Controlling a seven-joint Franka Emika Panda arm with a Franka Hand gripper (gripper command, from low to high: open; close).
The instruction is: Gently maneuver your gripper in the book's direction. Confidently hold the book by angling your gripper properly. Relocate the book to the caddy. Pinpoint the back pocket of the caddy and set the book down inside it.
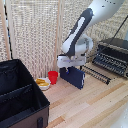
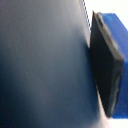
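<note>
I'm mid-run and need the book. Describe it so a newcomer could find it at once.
Start at the white gripper in the middle of the wooden table. The book stands upright right under it, a thin dark navy slab. The red cup beside it is round and bright.

Light wood plank table point(image 1: 95, 105) carries: big black fabric caddy point(image 1: 20, 95) lower left, red cup point(image 1: 53, 77) & small bowl w/ yellow bits point(image 1: 43, 83) center-left, black-silver toaster oven point(image 1: 113, 56) right.

Exterior bright, soft, low-res; wrist view blurred.
</note>
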